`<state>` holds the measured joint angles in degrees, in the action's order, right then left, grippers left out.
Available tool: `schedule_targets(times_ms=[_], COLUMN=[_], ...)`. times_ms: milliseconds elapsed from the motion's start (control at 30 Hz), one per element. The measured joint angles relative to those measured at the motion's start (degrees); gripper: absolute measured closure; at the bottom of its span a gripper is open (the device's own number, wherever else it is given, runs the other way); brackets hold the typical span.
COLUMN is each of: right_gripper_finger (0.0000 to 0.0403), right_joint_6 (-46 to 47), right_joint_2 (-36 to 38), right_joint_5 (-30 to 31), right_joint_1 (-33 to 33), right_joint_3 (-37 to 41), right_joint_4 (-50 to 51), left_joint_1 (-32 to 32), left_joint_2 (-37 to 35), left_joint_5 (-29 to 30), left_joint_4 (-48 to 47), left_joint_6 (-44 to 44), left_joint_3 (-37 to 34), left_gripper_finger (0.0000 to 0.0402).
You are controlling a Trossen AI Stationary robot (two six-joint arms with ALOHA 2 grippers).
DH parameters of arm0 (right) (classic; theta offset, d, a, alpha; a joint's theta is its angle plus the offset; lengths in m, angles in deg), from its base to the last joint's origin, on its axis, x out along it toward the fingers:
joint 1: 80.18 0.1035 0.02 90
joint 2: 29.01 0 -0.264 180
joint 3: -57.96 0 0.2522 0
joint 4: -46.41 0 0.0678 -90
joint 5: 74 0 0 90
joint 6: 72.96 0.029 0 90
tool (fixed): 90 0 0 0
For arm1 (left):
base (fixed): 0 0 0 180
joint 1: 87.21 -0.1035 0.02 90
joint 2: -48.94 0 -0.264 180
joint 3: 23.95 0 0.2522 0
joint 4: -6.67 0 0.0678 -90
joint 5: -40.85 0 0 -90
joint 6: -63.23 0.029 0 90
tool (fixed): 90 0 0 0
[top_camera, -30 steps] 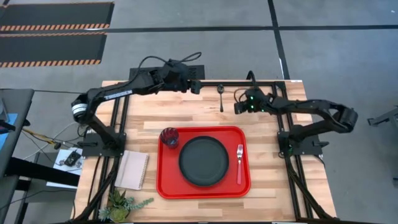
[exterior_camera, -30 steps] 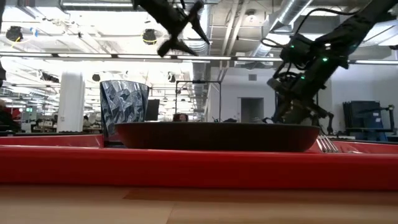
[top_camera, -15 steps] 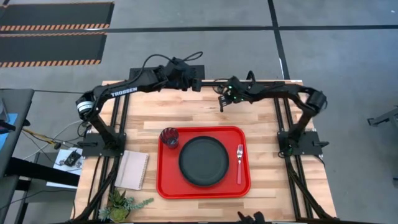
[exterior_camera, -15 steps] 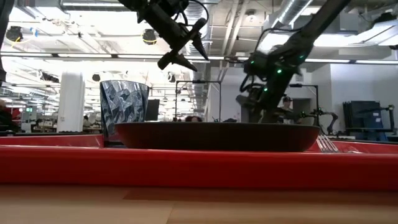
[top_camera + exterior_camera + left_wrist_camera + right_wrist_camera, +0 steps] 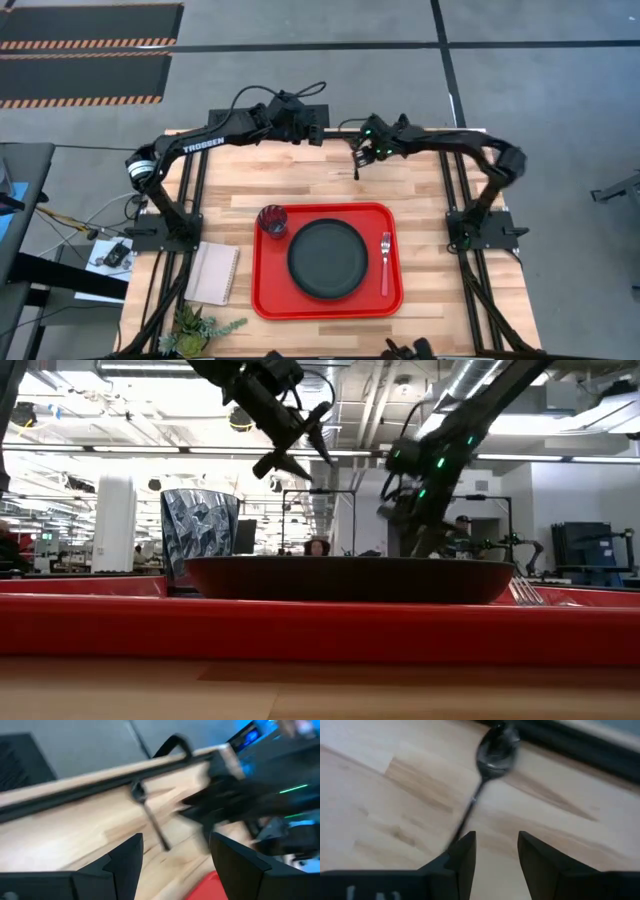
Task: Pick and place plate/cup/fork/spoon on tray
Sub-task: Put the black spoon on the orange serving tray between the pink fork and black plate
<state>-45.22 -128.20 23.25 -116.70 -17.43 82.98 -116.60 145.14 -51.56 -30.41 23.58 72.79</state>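
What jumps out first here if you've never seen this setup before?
The bright red tray near the table's front catches the eye, holding the black plate, the cup and the fork. At the table's far edge, the open right gripper hovers over the dark spoon.

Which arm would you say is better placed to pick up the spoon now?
The right. Its open gripper hangs right at the spoon on the bare wood, fingers pointing along the handle. The left gripper, also open, hovers farther off.
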Motion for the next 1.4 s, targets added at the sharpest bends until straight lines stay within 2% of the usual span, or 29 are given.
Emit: schedule_targets(times_ms=[167,333,467,667,767,833,900,967,1067,1167,1267,1400], right_gripper_finger=[0.0243,0.0249,0.0251,0.0251,0.0254,0.0257,0.0261,0.0266,0.0274,0.028,0.028,0.0269], right_joint_6=[-2.6,-2.3,-0.8,1.2,2.1,2.4,3.2,4.2,3.9,3.4,1.8,0.3], right_joint_2=[11.2,18.9,20.7,20.0,19.5,19.4,20.6,21.8,23.6,23.3,21.6,16.3], right_joint_5=[1.6,2.0,2.0,2.2,2.5,3.9,4.8,4.9,6.2,6.6,5.9,-1.0], right_joint_1=[-2.0,-2.5,-1.0,1.2,2.3,3.2,3.7,4.1,4.1,2.6,1.0,1.1], right_joint_3=[0.0,0.0,0.0,0.0,0.0,0.0,0.0,0.0,0.0,0.0,0.4,3.4], right_joint_4=[10.9,16.7,19.5,22.4,24.9,26.5,28.0,28.1,27.6,27.8,25.8,15.0], left_joint_1=[-0.2,2.5,4.4,5.5,6.0,6.1,6.1,6.0,5.9,6.2,6.5,6.1], left_joint_2=[5.0,12.4,19.1,28.7,31.5,32.7,32.9,33.8,33.3,29.1,23.2,14.5], left_joint_5=[-1.0,-2.8,-0.8,-2.1,1.6,3.4,4.4,2.3,-4.6,-10.5,-9.3,-3.3], left_joint_4=[5.5,15.1,16.7,14.7,6.9,8.2,2.8,-0.4,-5.0,-11.3,-17.3,-21.2], left_joint_6=[-3.5,-9.7,-12.7,-14.2,-14.3,-11.5,-12.2,-13.1,-9.2,-4.3,0.8,4.7], left_joint_3=[0.0,0.0,3.0,11.2,16.9,21.0,24.0,26.6,29.3,30.3,30.3,30.3], left_gripper_finger=[0.0187,0.0187,0.0187,0.0187,0.0187,0.0187,0.0187,0.0187,0.0187,0.0187,0.0187,0.0187])
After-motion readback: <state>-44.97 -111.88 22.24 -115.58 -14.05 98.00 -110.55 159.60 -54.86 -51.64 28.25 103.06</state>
